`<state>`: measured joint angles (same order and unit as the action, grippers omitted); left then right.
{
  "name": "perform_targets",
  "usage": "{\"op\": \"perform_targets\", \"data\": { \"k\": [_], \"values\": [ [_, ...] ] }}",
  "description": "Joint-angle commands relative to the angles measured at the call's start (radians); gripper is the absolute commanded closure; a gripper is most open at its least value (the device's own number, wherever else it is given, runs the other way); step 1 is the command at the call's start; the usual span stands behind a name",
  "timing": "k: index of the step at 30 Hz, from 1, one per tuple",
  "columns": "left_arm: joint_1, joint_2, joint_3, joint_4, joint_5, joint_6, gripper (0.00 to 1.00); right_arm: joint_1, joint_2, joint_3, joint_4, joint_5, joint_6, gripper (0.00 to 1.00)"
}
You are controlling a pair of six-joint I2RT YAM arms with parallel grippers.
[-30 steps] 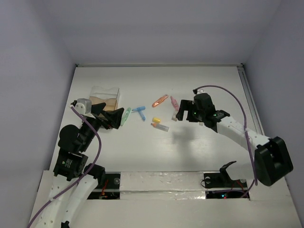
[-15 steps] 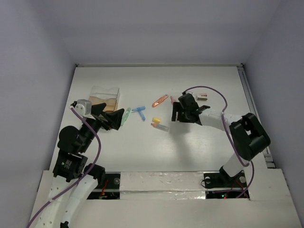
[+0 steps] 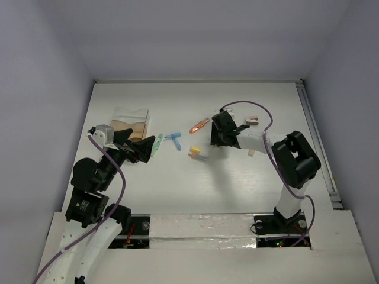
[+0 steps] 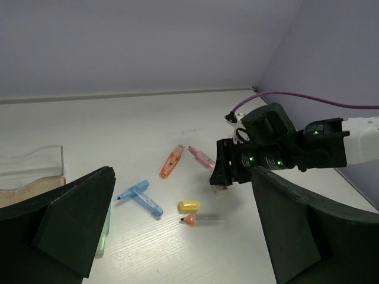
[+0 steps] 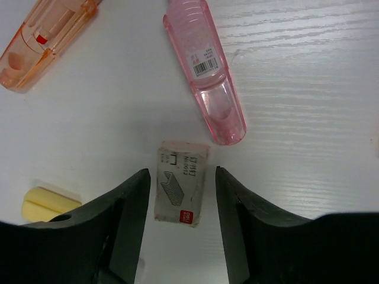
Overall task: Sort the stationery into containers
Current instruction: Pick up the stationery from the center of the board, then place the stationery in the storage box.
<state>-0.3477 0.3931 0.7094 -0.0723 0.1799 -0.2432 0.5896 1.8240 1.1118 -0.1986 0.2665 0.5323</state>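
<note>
My right gripper [image 5: 181, 177] points down over a small white staples box [image 5: 180, 183] that lies flat on the table. Its jaws stand on either side of the box, with a thin gap at each side. A pink highlighter [image 5: 204, 65] and an orange one [image 5: 47, 35] lie just beyond it, and a yellow cap [image 5: 47, 204] to its left. In the top view this gripper [image 3: 218, 139] is at mid-table. My left gripper [image 3: 145, 148] hovers wide open beside a green highlighter [image 3: 156, 145], holding nothing. The clear container [image 3: 130, 121] sits at far left.
A blue highlighter [image 3: 174, 139] and a clear marker with an orange tip [image 3: 200, 157] lie between the two grippers. A small pink and white piece [image 3: 251, 120] rests behind the right arm. The right arm's purple cable [image 3: 249, 105] loops above it.
The right arm has swung left and down over the staples box, and its jaws have narrowed around it. The left arm has stayed still.
</note>
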Motion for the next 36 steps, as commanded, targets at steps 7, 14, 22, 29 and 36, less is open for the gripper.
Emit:
{"op": "perform_targets", "data": {
  "k": [7,14,22,29,36],
  "values": [
    [-0.005,-0.011,0.002,0.042,0.009,0.015,0.01,0.033,0.023,0.065,-0.053,0.099,-0.023,0.64],
    [-0.005,-0.011,0.002,0.042,0.006,0.013,0.01,0.042,-0.044,0.077,-0.052,0.106,-0.061,0.81],
    [-0.005,-0.010,0.005,0.042,-0.013,0.015,0.01,0.119,-0.106,0.201,0.139,-0.185,-0.118,0.77],
    [-0.005,-0.019,0.007,0.037,-0.045,0.015,0.01,0.197,0.191,0.570,0.260,-0.395,-0.046,0.76],
    [-0.005,-0.037,0.009,0.037,-0.053,0.016,0.01,0.259,0.495,0.960,0.317,-0.496,0.021,0.77]
  ]
}}
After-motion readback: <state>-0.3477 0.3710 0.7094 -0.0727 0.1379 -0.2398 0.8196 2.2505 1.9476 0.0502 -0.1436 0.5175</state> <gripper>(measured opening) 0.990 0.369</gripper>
